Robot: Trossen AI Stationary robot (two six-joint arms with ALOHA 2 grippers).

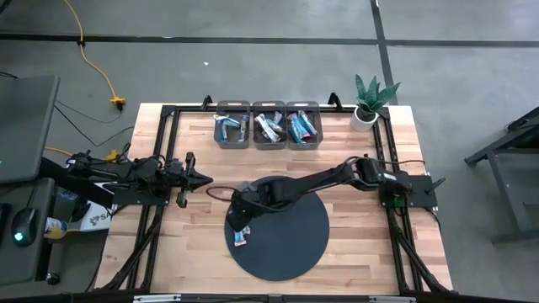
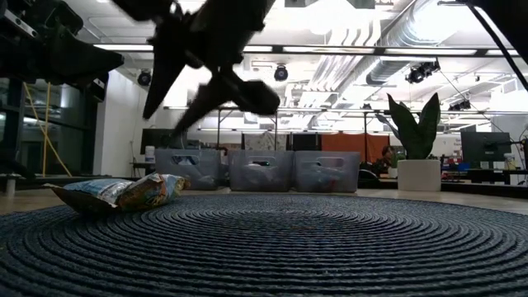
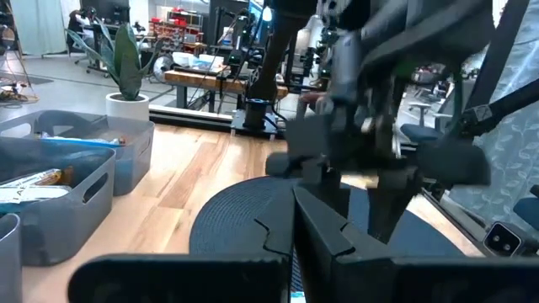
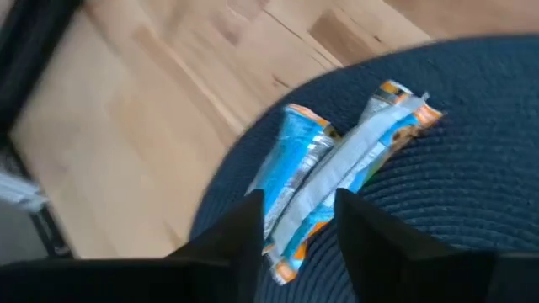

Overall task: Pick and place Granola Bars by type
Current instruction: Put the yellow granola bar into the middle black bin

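The wooden table (image 1: 354,244) carries a round dark mat (image 1: 290,244), 3 grey bins (image 1: 269,139) and a potted plant (image 1: 369,101).

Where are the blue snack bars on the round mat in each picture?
High view: the bars lie at the mat's left edge, under the right gripper.
Low view: far left, lying on the mat.
Left wrist view: not seen.
Right wrist view: in the middle, between the open fingers.
Shared landmark: the dark round mat.

Bright ceiling lights (image 2: 346,62) (glaring in low view), backlit silhouetted arms, blurred wrist views
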